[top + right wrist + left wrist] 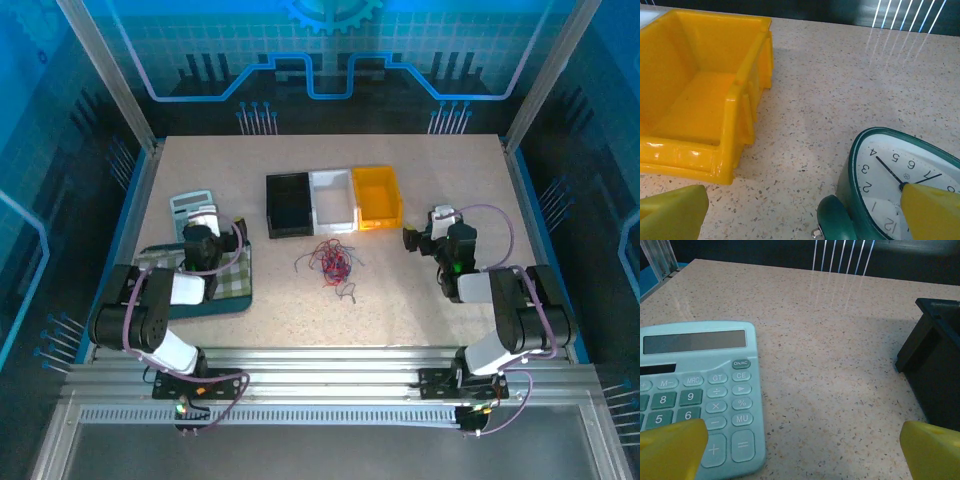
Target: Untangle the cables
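**Tangle untouched at mid-table.** A loose knot of hair-thin red, blue-purple and pale cables (328, 262) lies in one heap near the middle of the speckled beige table (450, 170). Its strands cross one another, and a few stray ends trail toward 6 o'clock. No strand looks separated, so by this showing the untangling has not begun and every wire is left to be drawn free.

The left gripper (205, 228) hovers well apart from the heap, at its 9 o'clock. Its yellow fingertips (670, 450) are spread wide with nothing between them, over the near edge of a pale green desk calculator (700, 385). A green-and-white checked cloth (228, 278) lies beside it.

The right gripper (425, 238) sits at the heap's 3 o'clock, likewise spread wide and empty, above a dark green round alarm clock (880, 175).

At the heap's 12 o'clock stand three open plastic bins in a row:
- a black bin (288, 205)
- a white bin (332, 198)
- a yellow bin (377, 195), seen empty from the right wrist

Bare tabletop rings the heap at 3, 6 and 9 o'clock, which should give both arms an open way inward. The bins, near the heap, are the closest wall. The calculator, cloth and clock sit under or beside the claws and would need clearing on the way across. The table's edges lie well off.
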Robot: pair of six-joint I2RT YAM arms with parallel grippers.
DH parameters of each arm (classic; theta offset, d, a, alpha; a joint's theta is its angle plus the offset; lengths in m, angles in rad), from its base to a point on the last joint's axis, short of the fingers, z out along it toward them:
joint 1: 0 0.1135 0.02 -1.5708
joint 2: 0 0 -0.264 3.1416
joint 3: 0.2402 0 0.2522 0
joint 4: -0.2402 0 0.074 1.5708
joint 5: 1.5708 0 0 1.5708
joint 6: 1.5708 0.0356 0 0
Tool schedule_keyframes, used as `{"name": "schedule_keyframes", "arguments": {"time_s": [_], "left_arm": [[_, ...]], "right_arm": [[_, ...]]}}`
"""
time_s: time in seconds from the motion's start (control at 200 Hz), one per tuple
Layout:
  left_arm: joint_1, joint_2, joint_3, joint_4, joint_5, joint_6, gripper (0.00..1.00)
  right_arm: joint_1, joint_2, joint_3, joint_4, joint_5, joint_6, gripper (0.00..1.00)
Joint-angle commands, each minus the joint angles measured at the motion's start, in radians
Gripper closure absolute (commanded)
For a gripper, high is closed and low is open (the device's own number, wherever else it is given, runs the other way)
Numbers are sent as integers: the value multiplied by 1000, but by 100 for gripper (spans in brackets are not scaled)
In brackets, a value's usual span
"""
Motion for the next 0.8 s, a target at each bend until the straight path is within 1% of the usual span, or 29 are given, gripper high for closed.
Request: {"name": "schedule_keyframes", "arguments": {"time_s": [0.0,0.275,0.791], "left_arm": [[9,2,-5,21,22,6,1],[10,2,-5,20,23,4,1],[36,2,-3,14,69,-15,1]], "right_arm": [[-10,3,23,6,-14,-12,0],[-11,3,24,5,-13,-12,0],[-19,4,30,-7,-26,-9,0]]}}
